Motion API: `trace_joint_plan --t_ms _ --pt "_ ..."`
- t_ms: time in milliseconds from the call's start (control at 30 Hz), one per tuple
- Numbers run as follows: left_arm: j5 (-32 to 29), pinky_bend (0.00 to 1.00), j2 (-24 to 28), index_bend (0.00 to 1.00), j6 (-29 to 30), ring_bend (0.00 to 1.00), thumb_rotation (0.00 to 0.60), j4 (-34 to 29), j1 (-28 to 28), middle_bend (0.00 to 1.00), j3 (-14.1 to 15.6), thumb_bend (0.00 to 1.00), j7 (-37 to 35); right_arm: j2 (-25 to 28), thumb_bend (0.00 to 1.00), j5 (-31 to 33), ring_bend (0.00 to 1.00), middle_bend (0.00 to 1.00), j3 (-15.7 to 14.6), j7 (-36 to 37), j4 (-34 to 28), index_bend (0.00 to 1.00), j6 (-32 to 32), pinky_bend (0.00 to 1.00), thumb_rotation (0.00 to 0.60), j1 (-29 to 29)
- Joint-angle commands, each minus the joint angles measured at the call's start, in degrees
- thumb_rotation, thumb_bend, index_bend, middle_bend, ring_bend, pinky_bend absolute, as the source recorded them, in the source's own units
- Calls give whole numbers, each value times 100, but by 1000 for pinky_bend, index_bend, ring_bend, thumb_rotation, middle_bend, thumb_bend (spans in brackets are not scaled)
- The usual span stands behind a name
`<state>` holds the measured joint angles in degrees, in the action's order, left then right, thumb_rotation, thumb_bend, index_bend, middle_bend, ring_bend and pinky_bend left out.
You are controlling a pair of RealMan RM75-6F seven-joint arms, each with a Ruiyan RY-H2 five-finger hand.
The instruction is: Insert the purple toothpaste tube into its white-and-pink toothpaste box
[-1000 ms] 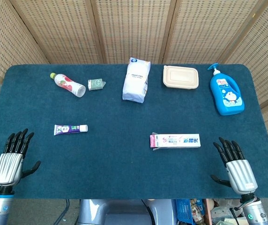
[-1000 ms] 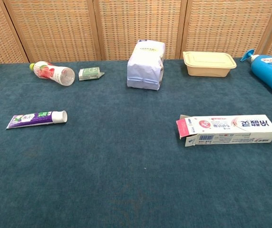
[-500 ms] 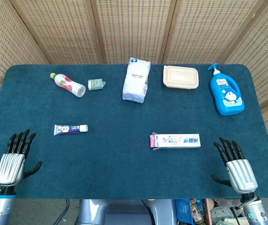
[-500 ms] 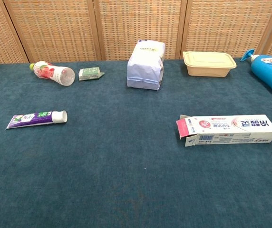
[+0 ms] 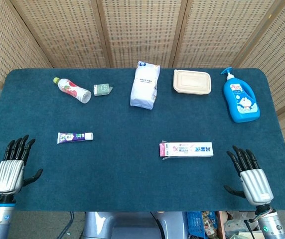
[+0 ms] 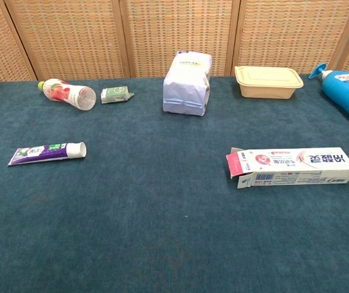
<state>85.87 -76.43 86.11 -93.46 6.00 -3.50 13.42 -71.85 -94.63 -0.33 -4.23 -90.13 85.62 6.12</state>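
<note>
Toothpaste tube (image 5: 74,137) is seen lying flat, well to the left of the toothpaste box (image 5: 187,149), cap end turned toward it; the box's flapped end is open toward the tube; neither has been shifted over the last second; only the left hand (image 5: 12,168) has moved slightly forward, well apart from the tube, released with fingers spread; the right hand (image 5: 248,177), near the box's closed end, is likewise released; no grasp is judged begun.
</note>
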Motion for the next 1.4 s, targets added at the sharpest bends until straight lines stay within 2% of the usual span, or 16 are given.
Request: trace_joint_plan --t_ms 33,233,467,767,933,1133,1400 --pt "-224 0 69 130 -199 0 600 -109 117 0 -130 253 165 -13 33 -4 0 0 -5 -25 1 74 -15 0 600 6" --pt "-745 0 217 233 -697 0 600 -488 421 0 -410 262 484 -47 33 -23 0 0 -22 -85 10 74 -38 0 600 13" --pt "-1426 0 182 262 -1178 0 600 -527 909 0 -794 270 1162 -67 31 -6 0 0 -24 -105 25 74 -76 0 600 26" --pt "-2802 0 -85 263 -1848 0 600 9 1574 0 -1186 274 1944 -79 33 30 0 0 -14 -86 44 74 -106 0 600 39" --pt "-3550 0 -159 253 -2306 0 600 333 1926 0 -1280 279 2275 -84 33 61 0 0 -4 -82 57 74 -128 0 600 46" --pt "-4166 0 -384 256 -2446 0 600 666 2278 0 -1255 284 2672 -95 33 76 0 0 10 -67 73 74 -129 0 600 54" --pt "-4458 0 -735 267 -2524 0 600 940 2587 0 -1121 291 2780 -98 32 82 0 0 12 -57 88 74 -148 0 600 68"
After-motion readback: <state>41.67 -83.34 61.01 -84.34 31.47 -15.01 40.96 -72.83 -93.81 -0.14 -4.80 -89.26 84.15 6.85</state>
